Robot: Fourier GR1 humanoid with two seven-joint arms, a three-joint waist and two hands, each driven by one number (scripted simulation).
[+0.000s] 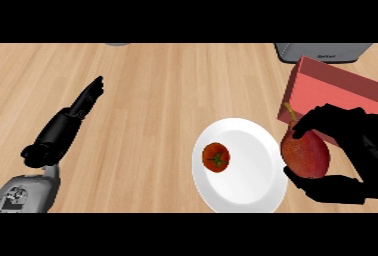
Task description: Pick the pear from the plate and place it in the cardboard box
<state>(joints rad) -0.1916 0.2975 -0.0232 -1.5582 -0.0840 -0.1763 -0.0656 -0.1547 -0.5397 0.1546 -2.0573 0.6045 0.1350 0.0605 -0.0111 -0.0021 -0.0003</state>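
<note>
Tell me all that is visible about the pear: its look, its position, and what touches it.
The pear is red with a slightly mottled skin, broad at the bottom and narrow at the top, where a thin yellowish stem points up and left. It stands roughly upright at the right edge of the white plate, in front of the reddish box. The right hand curls round it, fingers at its top and bottom. Whether it rests on the plate cannot be told.

place: kitchen counter | surface: light wood-grain countertop (170,90) | tableware: white round plate (251,192) holding a tomato (215,157) | food: reddish pear (304,154) with a stem at the plate's right rim | appliance: grey appliance (323,51) at the far edge, make unreadable | container: reddish box (328,90) beside it
</note>
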